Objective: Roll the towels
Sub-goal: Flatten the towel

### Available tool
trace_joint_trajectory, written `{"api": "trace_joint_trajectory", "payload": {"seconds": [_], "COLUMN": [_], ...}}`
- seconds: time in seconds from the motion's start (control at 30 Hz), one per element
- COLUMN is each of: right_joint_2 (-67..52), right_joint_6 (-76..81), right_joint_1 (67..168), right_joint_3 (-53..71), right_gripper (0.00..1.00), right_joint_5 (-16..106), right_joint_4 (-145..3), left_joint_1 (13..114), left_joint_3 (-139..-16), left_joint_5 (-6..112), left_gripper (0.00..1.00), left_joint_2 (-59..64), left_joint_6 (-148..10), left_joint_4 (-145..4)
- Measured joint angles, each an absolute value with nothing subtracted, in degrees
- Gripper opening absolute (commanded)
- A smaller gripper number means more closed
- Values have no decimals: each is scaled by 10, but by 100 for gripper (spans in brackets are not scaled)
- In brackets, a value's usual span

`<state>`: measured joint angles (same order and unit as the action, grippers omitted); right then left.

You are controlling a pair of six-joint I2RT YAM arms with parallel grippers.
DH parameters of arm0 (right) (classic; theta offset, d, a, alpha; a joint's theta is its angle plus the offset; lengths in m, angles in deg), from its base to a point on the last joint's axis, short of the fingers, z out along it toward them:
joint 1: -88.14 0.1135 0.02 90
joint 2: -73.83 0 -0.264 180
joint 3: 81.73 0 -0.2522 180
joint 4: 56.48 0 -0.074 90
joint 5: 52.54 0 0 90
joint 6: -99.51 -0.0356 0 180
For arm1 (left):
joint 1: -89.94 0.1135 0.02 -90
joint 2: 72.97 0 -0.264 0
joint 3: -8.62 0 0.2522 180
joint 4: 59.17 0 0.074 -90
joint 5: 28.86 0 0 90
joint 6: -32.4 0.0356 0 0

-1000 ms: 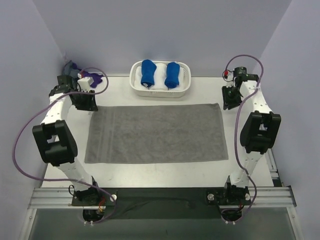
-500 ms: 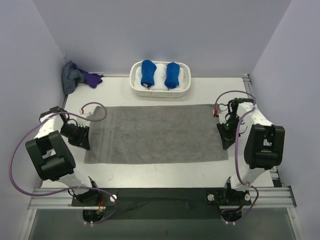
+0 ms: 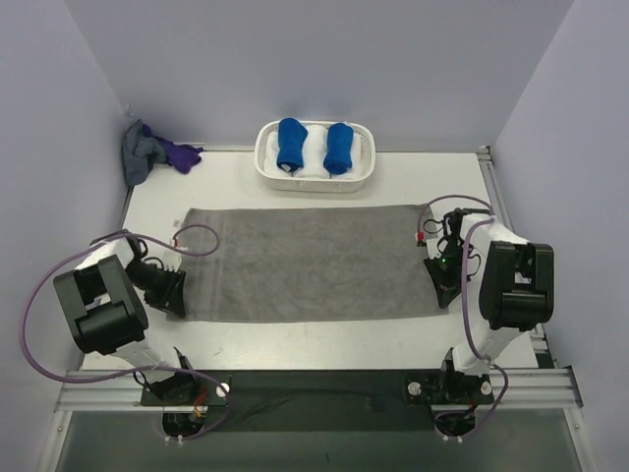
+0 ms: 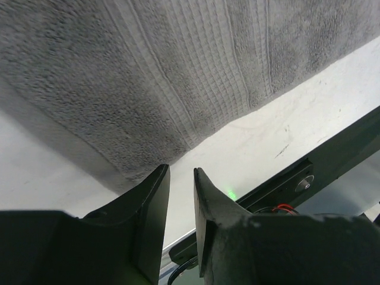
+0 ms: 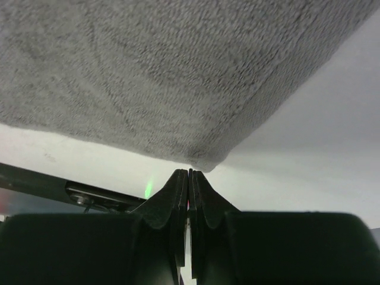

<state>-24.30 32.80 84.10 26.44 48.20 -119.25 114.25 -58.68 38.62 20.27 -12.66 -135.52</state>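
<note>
Worktop (image 3: 314, 339) inspected from the near edge outward. Both arm bases are bolted to a metal rail (image 3: 314, 379) along the near edge. The left gripper (image 3: 169, 293) sits low at the near left corner of the grey towel (image 3: 310, 261). In the left wrist view its fingers (image 4: 151, 219) are parted by a narrow gap with nothing between them, and the towel's corner lies just beyond the tips. The right gripper (image 3: 442, 280) sits low at the towel's near right corner. In the right wrist view its fingers (image 5: 172, 202) are pressed together, leaving only a thin seam. The towel's corner meets the tips, and no cloth is visible between the fingers; whether any thread is pinched cannot be determined. The towel lies flat and fully unrolled across the middle of the worktop, its long sides parallel to the near edge, with a woven band visible near its left end. Beyond it, at the middle of the far edge, stands a white basket (image 3: 261, 157) holding two blue rolls (image 3: 291, 143) side by side. In the far left corner lies a heap of grey cloth (image 3: 141, 152) with a purple cloth (image 3: 182, 154) touching it.
</note>
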Motion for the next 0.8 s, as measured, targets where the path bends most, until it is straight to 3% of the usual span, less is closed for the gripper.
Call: {"api": "trace_joint_trajectory", "payload": {"seconds": [0.8], "right_joint_2": [-281], "right_joint_6": [315], "right_joint_1": [901], "right_joint_3": [330], "right_gripper": [0], "right_joint_5": [303], "right_joint_4": [-1156], "left_joint_1": [1172], "left_joint_3": [-555], "left_joint_5": [414], "left_gripper": [31], "left_joint_2": [215], "left_joint_6": [-143], "left_joint_4": [-1322]}}
